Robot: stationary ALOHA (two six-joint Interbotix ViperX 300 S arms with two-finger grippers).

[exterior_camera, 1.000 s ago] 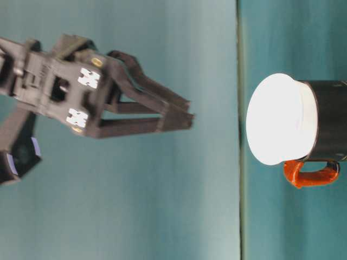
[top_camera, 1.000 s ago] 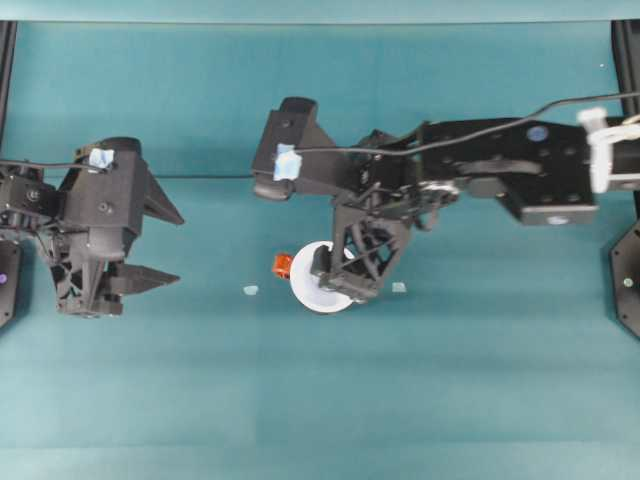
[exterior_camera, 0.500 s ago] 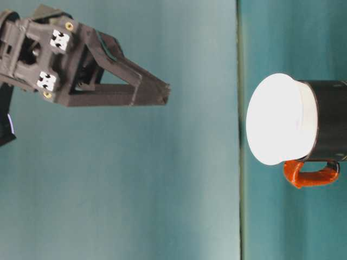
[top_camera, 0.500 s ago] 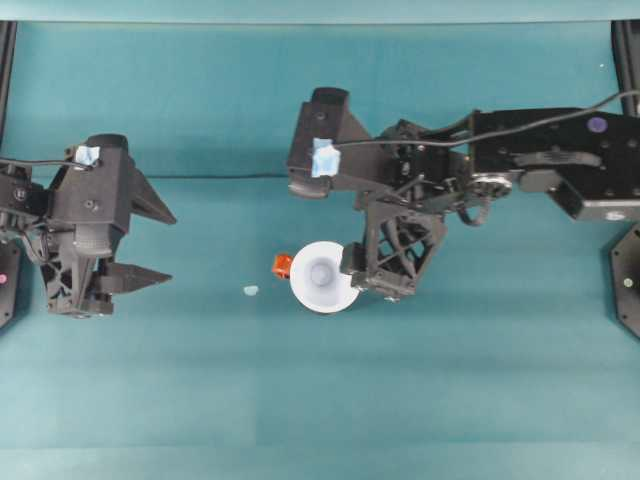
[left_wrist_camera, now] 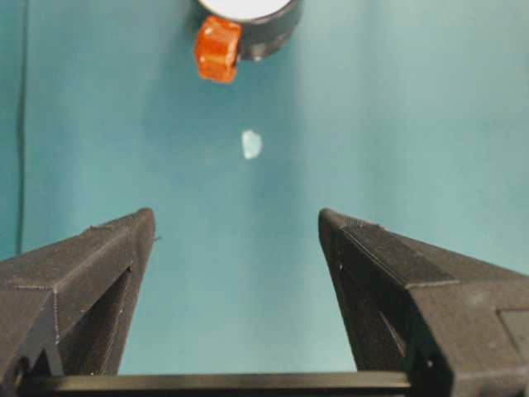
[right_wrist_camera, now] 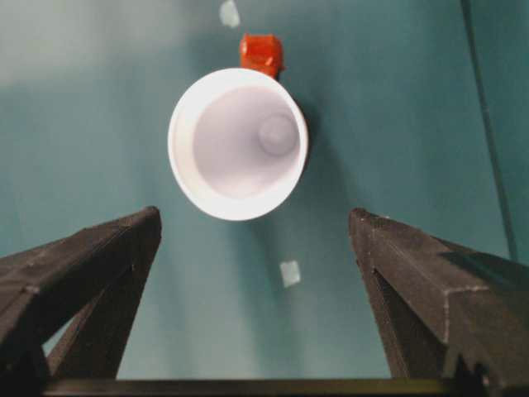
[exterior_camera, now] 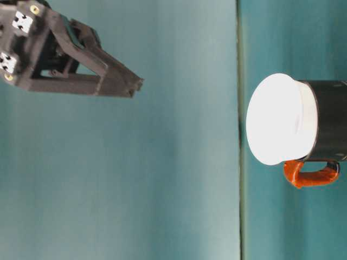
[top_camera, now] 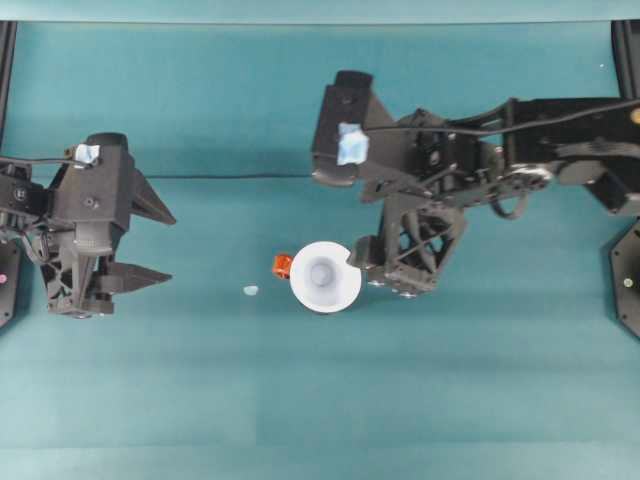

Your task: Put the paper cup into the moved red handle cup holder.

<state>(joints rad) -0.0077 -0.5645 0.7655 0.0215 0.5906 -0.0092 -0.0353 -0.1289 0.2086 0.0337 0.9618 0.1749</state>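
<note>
right gripper (top_camera: pixel 372 262) hangs above the table with its jaws spread wide and nothing between them, just off the paper cup (top_camera: pixel 324 276) at about 3 o'clock in the overhead view. that white paper cup sits upright inside the red handle cup holder (exterior_camera: pixel 329 127), its rim flaring over the black wall, the red-orange tab pointing to 9 o'clock. left gripper (top_camera: pixel 160 247) rests far off at 9 o'clock, jaws also spread and empty. a small pale scrap (top_camera: pixel 251 290) lies on the teal table (top_camera: pixel 320 400) between them.
</note>
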